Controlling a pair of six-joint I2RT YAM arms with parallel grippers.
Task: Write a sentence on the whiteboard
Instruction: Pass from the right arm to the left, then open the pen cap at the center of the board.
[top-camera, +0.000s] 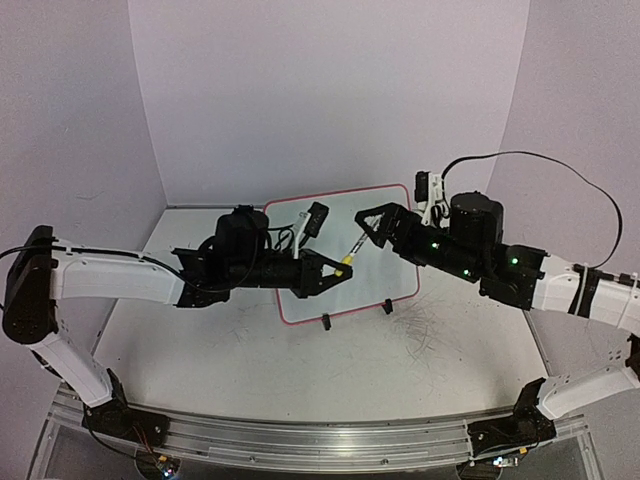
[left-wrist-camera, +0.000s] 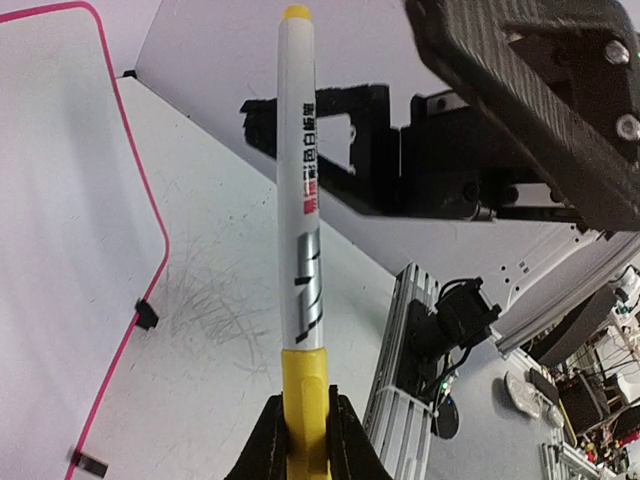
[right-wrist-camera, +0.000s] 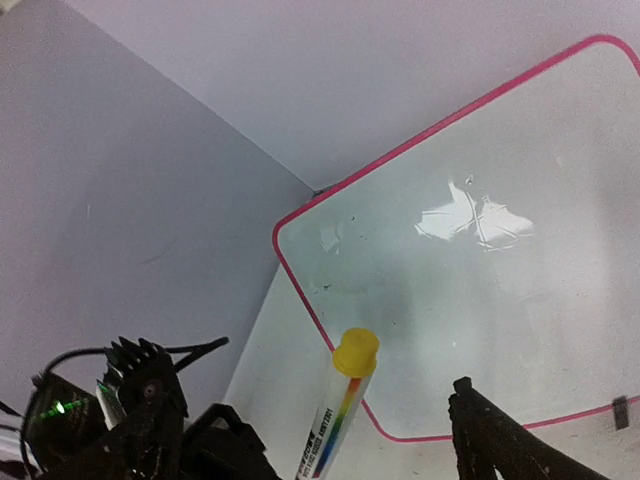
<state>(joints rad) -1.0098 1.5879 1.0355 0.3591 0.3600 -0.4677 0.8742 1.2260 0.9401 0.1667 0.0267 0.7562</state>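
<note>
the left gripper (top-camera: 333, 272) is pinching the marker (top-camera: 351, 251) by its yellow end, in front of the blank whiteboard (top-camera: 388, 276) at far centre. the right gripper (top-camera: 368, 228) is hanging spread beside the barrel. the marker is probably being uncapped, so that gripper's next move is likely clamping the barrel.

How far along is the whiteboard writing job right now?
Done: nothing on the board yet. The whiteboard shows only glare, with no writing I can make out. In hand: the left gripper is shut on the yellow end of the marker, and the right gripper stands open by its other end. Left: the whole sentence, and the marker looks capped.
</note>
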